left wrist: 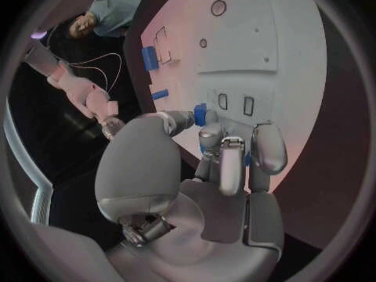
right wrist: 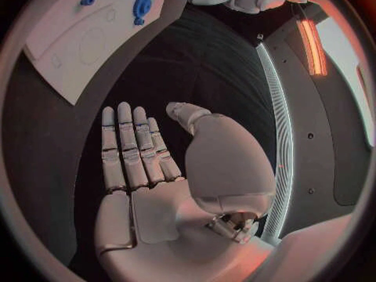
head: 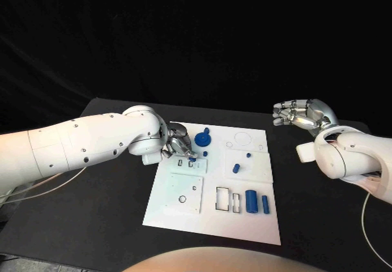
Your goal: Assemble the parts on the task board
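Note:
The white task board (head: 245, 221) lies in the middle of the black table. My left hand (head: 179, 147) hovers over the board's upper left and pinches a small blue part (head: 192, 160) just above two narrow slots (head: 200, 165). In the left wrist view the blue part (left wrist: 200, 114) sits between thumb and fingertip of the left hand (left wrist: 227, 163), close to the slots (left wrist: 222, 100). A blue gear (head: 203, 137) and a small blue peg (head: 205, 153) stand beside the hand. My right hand (head: 298, 116) hangs off the board at the far right, fingers side by side and loosely curled, holding nothing (right wrist: 133, 150).
Another blue piece (head: 236, 168) lies mid-board, and two blue blocks (head: 251, 201) (head: 265, 204) stand near the board's front right, beside a rectangular cut-out (head: 223, 198). A square plate with a small hole (head: 185, 192) sits at the front left. Black table surrounds the board.

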